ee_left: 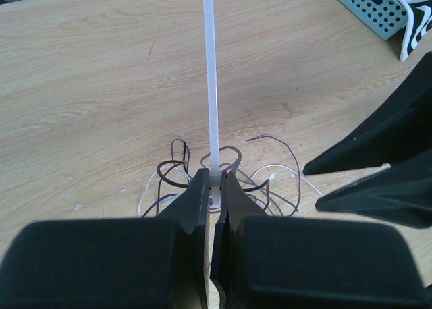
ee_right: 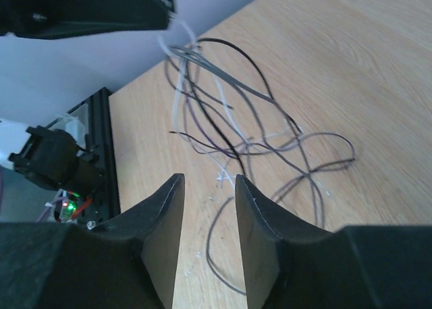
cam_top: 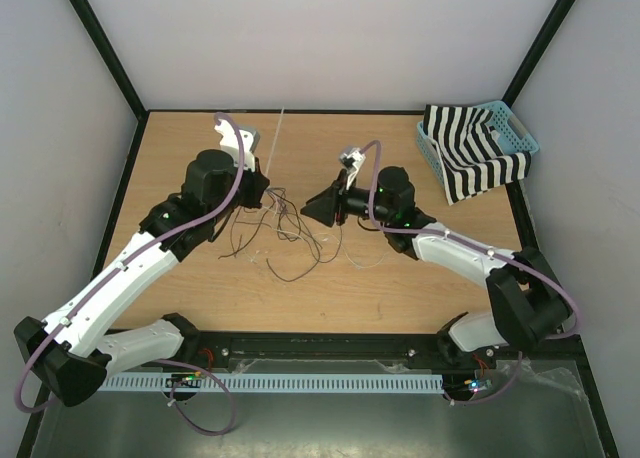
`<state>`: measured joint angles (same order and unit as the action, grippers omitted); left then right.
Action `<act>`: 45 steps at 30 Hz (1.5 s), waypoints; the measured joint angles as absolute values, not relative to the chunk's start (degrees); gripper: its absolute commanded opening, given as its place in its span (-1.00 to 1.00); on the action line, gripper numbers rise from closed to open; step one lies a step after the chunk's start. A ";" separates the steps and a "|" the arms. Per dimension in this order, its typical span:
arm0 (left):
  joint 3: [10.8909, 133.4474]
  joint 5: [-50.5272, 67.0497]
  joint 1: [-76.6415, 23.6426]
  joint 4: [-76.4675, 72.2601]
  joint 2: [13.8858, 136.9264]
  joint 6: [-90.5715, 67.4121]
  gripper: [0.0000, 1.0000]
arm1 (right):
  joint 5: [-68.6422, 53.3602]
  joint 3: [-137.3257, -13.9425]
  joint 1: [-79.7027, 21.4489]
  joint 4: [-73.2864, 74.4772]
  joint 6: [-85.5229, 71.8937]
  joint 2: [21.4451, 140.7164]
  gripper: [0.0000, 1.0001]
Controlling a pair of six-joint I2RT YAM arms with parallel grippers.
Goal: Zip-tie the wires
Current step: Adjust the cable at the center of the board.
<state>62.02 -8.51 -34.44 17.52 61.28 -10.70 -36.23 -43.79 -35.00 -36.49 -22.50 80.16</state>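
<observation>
Left gripper (ee_left: 214, 179) pinches the whitish zip tie (ee_left: 210, 73) (flat strip) above curly wires (cam_top: 290, 228); right gripper (ee_right: 208, 181) gapes.

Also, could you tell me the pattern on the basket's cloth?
The cloth is black-and-white striped, clearest in the top external view.

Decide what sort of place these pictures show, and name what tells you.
Probably a robotics lab test cell: a wooden table boxed in by plain white panels, a left arm and a right arm bolted at its near edge, and staged props, loose wires and a zip tie.
</observation>
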 measured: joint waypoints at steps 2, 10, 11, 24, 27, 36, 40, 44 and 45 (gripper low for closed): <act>62.02 -8.47 -34.44 17.50 61.30 -10.76 -1.00 | -36.62 -44.56 -36.49 -37.45 -22.70 80.64 -0.10; 62.02 -8.01 -34.44 17.45 61.43 -11.16 -1.00 | -35.48 -44.62 -40.23 -39.38 -21.17 80.64 -0.05; 62.02 -7.94 -34.44 17.45 61.49 -11.18 -1.00 | -34.85 -44.64 -40.23 -39.27 -20.58 80.64 -0.05; 62.02 -7.92 -34.44 17.43 61.54 -11.16 -1.00 | -34.79 -48.82 -40.16 -34.79 -15.68 83.68 -0.25; 62.02 -7.92 -34.44 17.43 61.54 -11.18 -1.00 | -35.81 -48.82 -40.16 -34.79 -16.08 85.84 -0.18; 62.02 -7.90 -34.44 17.43 61.54 -11.18 -1.00 | -35.99 -48.82 -40.16 -34.85 -15.57 88.58 0.07; 62.02 -7.70 -34.44 17.43 61.56 -11.18 -1.00 | -35.09 -48.82 -40.16 -35.92 -14.26 88.58 0.10; 62.02 -7.46 -34.44 17.43 61.65 -11.25 -1.00 | -34.94 -48.97 -40.29 -36.77 -13.13 88.68 0.11; 62.02 -7.46 -34.44 17.43 61.67 -11.35 -1.00 | -34.92 -49.10 -40.40 -37.04 -12.82 88.86 0.11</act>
